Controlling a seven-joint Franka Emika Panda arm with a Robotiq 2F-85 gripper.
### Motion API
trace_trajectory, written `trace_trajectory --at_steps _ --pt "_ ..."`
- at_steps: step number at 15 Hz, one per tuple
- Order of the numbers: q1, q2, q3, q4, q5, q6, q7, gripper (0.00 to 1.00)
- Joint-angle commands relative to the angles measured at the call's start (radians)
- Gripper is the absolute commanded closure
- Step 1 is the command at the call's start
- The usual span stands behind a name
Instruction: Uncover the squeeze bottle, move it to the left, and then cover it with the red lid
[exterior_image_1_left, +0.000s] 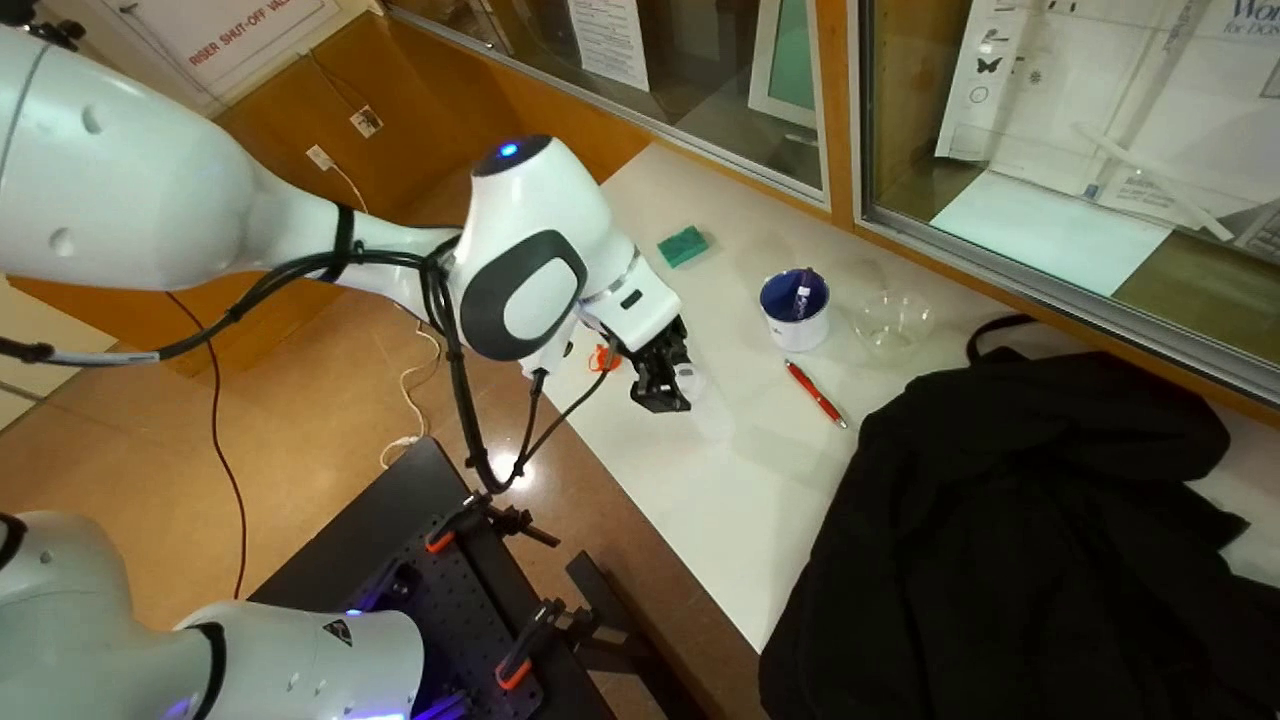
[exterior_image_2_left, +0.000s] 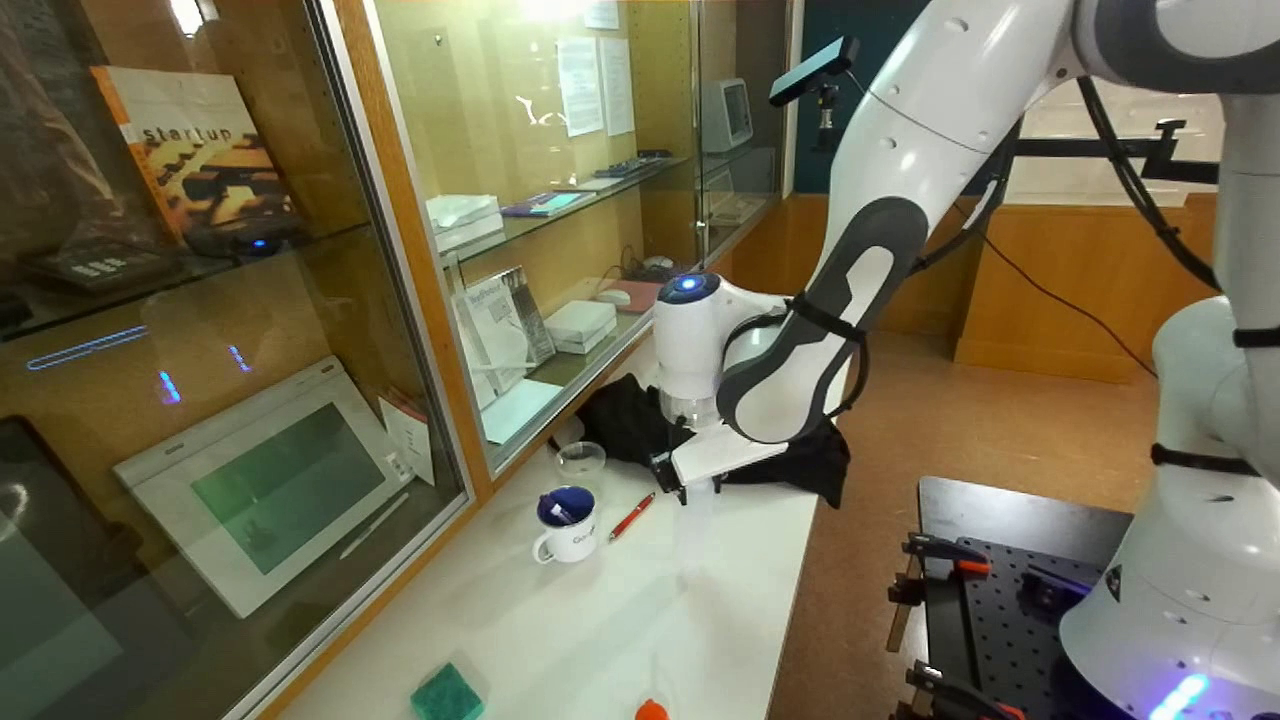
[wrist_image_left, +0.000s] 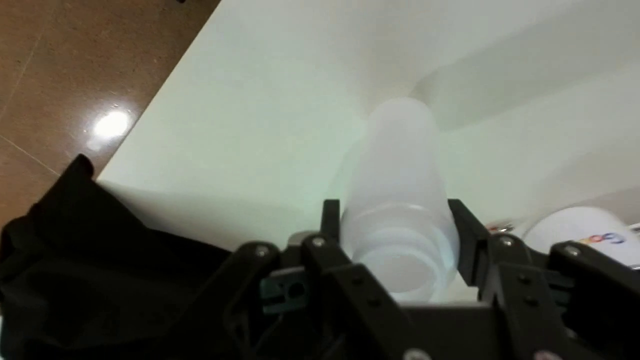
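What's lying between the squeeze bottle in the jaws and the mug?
The red pen lies between the squeeze bottle and the mug in an exterior view; the wrist view shows only part of it.

I read the squeeze bottle (wrist_image_left: 396, 185) as smooth, milky, translucent plastic, and the red lid (exterior_image_2_left: 651, 711) looks like plastic too. The clear bowl (exterior_image_1_left: 893, 325) could be glass or plastic; I can't tell. I see a glossy mug (exterior_image_1_left: 797, 335), a matt, rough-looking sponge (exterior_image_1_left: 683, 246), dull black cloth (exterior_image_1_left: 1020, 540), a smooth tabletop (exterior_image_1_left: 740, 520), a wooden cabinet frame (exterior_image_1_left: 836, 110) and a shiny floor (wrist_image_left: 45, 75).
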Motion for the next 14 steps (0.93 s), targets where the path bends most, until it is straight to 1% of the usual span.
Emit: trace_trajectory --at_steps 1,5,8,11,14 --pt "0.023 -0.040 0.088 0.084 0.067 -0.120 -0.141 0.72" --pt "0.058 0.024 0.163 0.286 0.078 -0.241 -0.250 0.72" --pt "0.094 0.099 0.196 0.439 0.059 -0.321 -0.319 0.72" --pt "0.152 0.198 0.209 0.584 0.027 -0.383 -0.368 0.72" --pt "0.221 0.295 0.200 0.705 -0.021 -0.414 -0.398 0.72"
